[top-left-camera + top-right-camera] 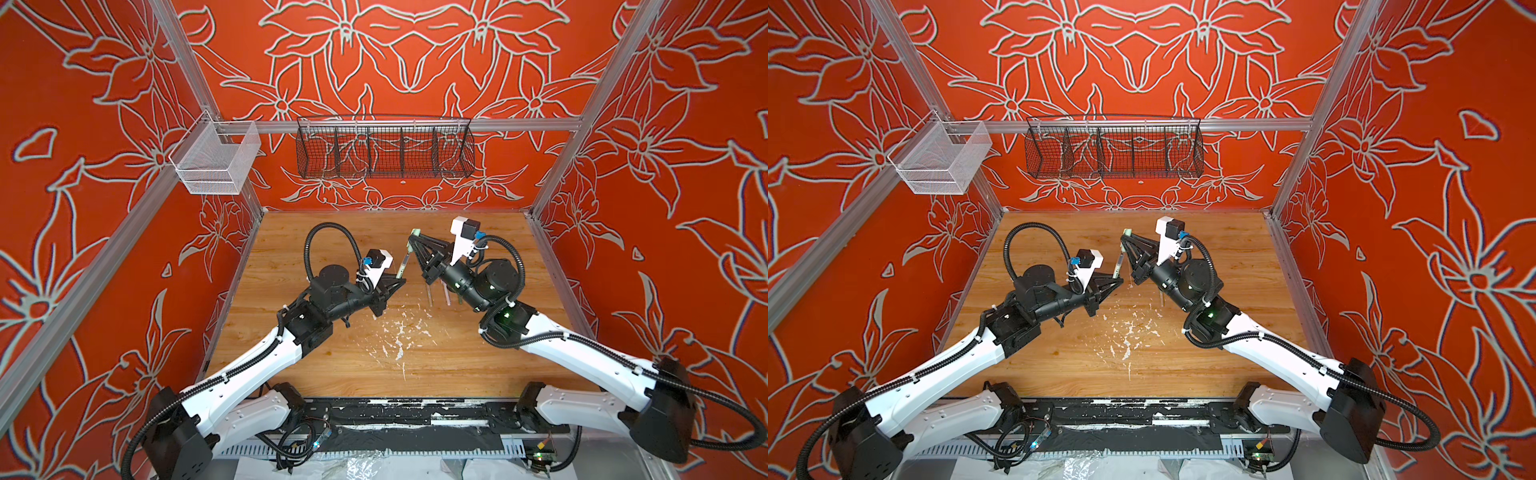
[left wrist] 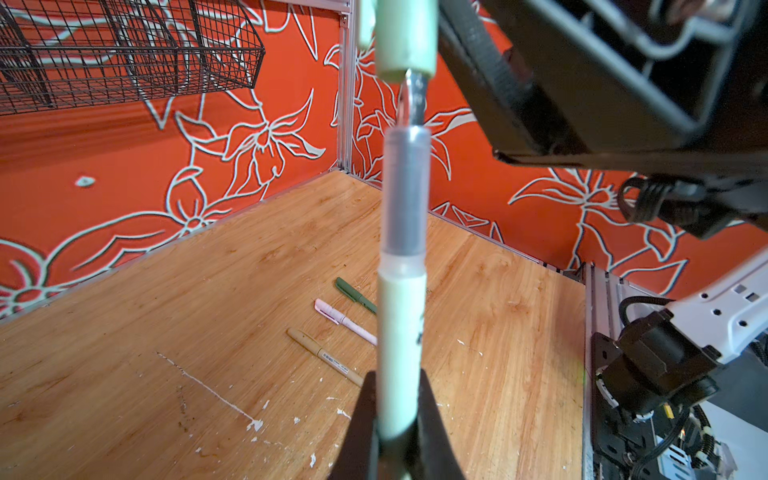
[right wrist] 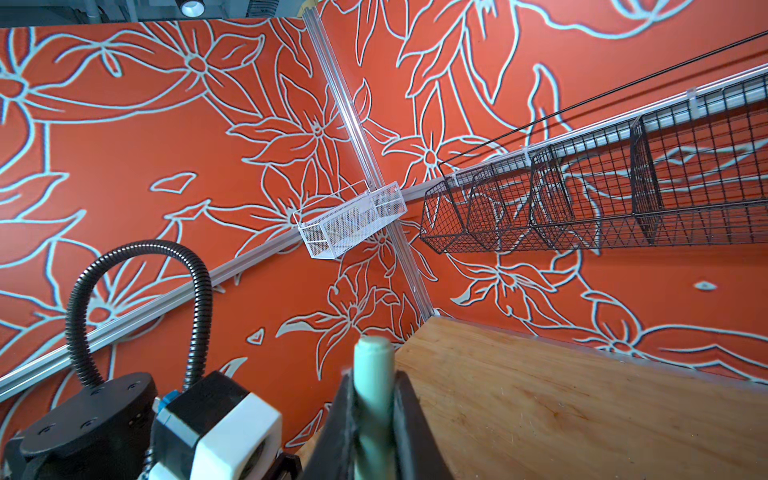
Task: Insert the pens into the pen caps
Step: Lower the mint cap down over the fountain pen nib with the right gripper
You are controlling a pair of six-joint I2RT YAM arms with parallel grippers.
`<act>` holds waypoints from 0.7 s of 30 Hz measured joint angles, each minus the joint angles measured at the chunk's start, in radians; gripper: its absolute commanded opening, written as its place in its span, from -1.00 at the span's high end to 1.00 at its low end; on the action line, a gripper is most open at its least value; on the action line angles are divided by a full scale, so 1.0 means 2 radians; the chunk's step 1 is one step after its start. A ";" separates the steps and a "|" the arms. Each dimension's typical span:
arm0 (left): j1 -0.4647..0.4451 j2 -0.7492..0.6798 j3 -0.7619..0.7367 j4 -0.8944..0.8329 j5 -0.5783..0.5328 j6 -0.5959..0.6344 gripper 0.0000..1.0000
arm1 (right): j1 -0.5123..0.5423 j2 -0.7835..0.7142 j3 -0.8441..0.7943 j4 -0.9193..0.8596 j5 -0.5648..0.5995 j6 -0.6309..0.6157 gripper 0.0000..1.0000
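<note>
While aloft, pen [image 2: 401, 316] tip-first at cap [image 2: 405, 37]

Black wire basket [image 1: 384, 153], white mesh basket [image 1: 216, 162] on rail [image 1: 519, 124]; wooden tabletop [image 1: 332, 374].

Bench [image 2: 166, 332]: wood-grain board, satin finish, scuffed, flecked with dried white paint [image 2: 254, 424].
Pale green pen [image 2: 401, 332]: matt plastic barrel; frosted translucent sleeve over a dark core; tip bright, glossy metal.
Pale green cap [image 2: 405, 37]: same matt plastic.
Long basket [image 1: 384, 151]: black-coated wire grid.
Small basket [image 1: 216, 162]: fine white metal mesh.
Frame rails [image 1: 523, 123]: brushed aluminium look.
Arm shells [image 1: 270, 357]: smooth white plastic, slight sheen.
Cable conduit [image 3: 137, 247]: ribbed black plastic.
</note>
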 measured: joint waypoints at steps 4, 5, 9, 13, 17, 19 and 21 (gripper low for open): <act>0.000 0.000 0.000 0.000 -0.002 -0.001 1.00 | 0.000 0.005 -0.001 0.004 -0.004 0.011 0.87; 0.000 0.000 0.000 0.000 -0.003 -0.002 1.00 | 0.000 0.006 -0.002 0.004 -0.006 0.014 0.87; 0.000 0.000 0.000 0.000 -0.005 -0.013 1.00 | 0.000 0.010 -0.007 0.010 -0.014 0.023 0.87; 0.000 0.000 0.000 0.006 -0.004 -0.026 1.00 | 0.000 0.010 -0.010 0.016 -0.020 0.029 0.87; 0.000 0.001 0.001 0.010 -0.001 -0.039 1.00 | 0.000 0.010 -0.017 0.016 -0.033 0.032 0.87; 0.000 0.001 0.001 0.011 0.001 -0.044 1.00 | 0.001 0.010 -0.022 0.018 -0.038 0.033 0.86; 0.000 0.001 0.004 0.007 0.002 -0.050 1.00 | 0.001 0.010 -0.029 0.020 -0.040 0.035 0.83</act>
